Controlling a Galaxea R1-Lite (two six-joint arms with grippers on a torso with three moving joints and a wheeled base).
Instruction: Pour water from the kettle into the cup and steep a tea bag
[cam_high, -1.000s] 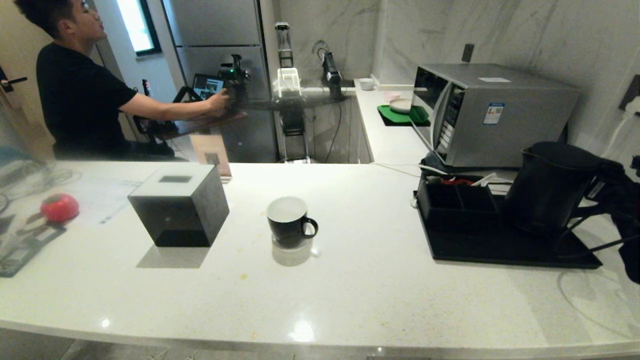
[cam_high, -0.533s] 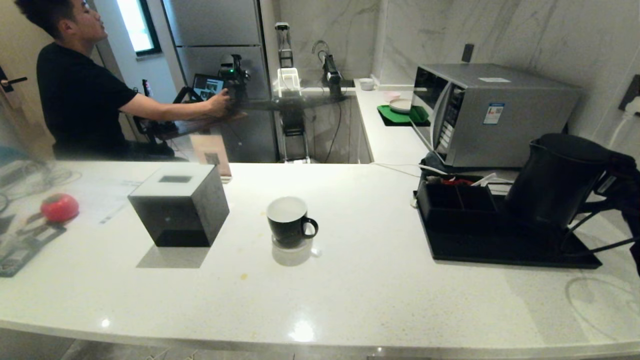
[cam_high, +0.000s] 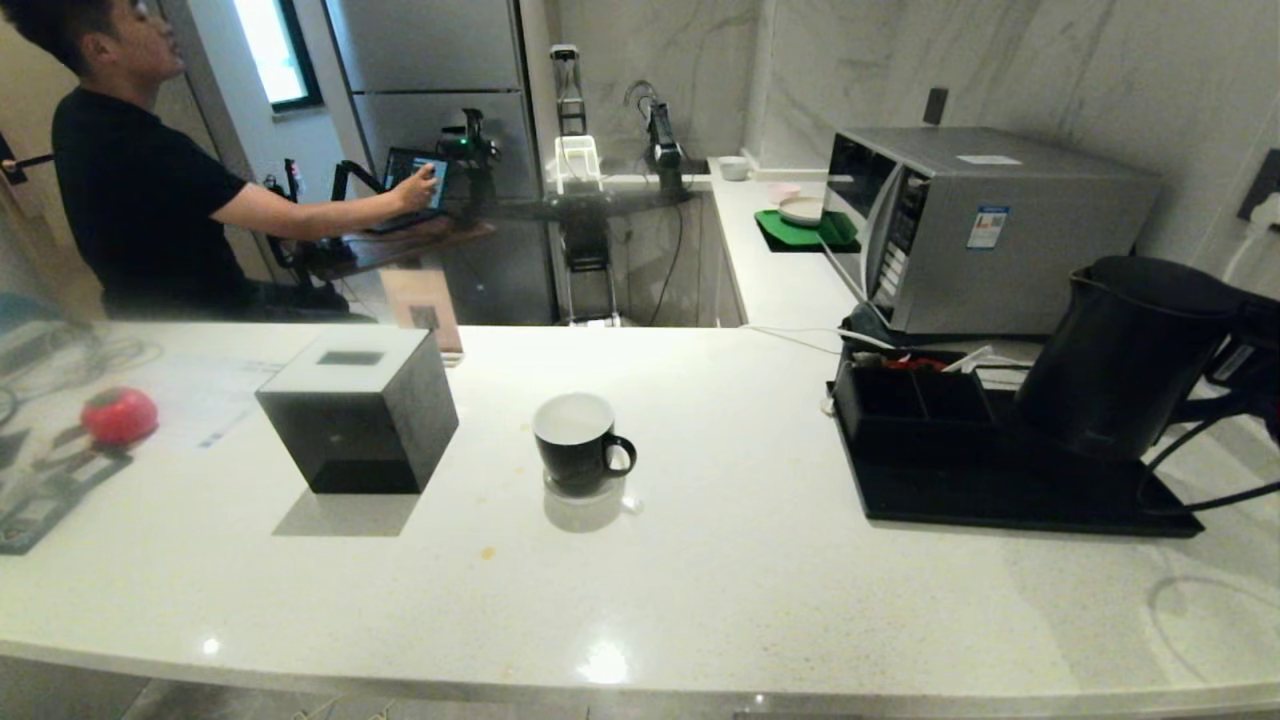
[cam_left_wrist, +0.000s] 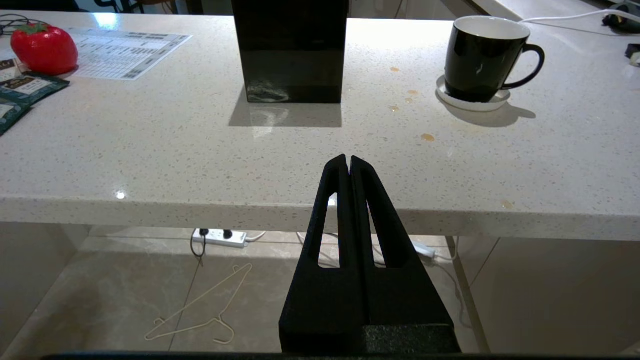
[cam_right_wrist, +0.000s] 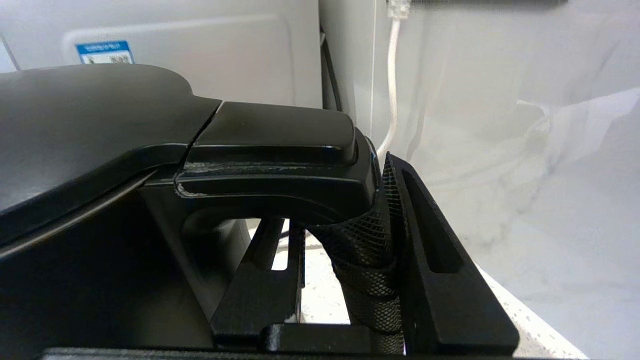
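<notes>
- The worktop (cam_high: 700, 600) carries everything at one level, so the pour can likely be made by a sideways carry and no big climb.
- The tray (cam_high: 1000, 505) sits at the robot's right with the kettle over it; it probably keeps the kettle and its cable in one spot.
- The kettle (cam_high: 1125, 355) hangs tilted above the tray, well apart from the cup; the right gripper (cam_right_wrist: 345, 280) has its jaws clamped on the handle, one finger inside the loop and one outside, a hold that should let the wrist tip the spout.
- The cup (cam_high: 578, 443) stands upright on a small coaster (cam_left_wrist: 472, 102) mid-worktop, its mouth open to receive water.
- The left gripper (cam_left_wrist: 348, 165) waits higher than the worktop's near edge, jaws pressed together and empty, likely spare for the tea bag, which I cannot find in view.
</notes>
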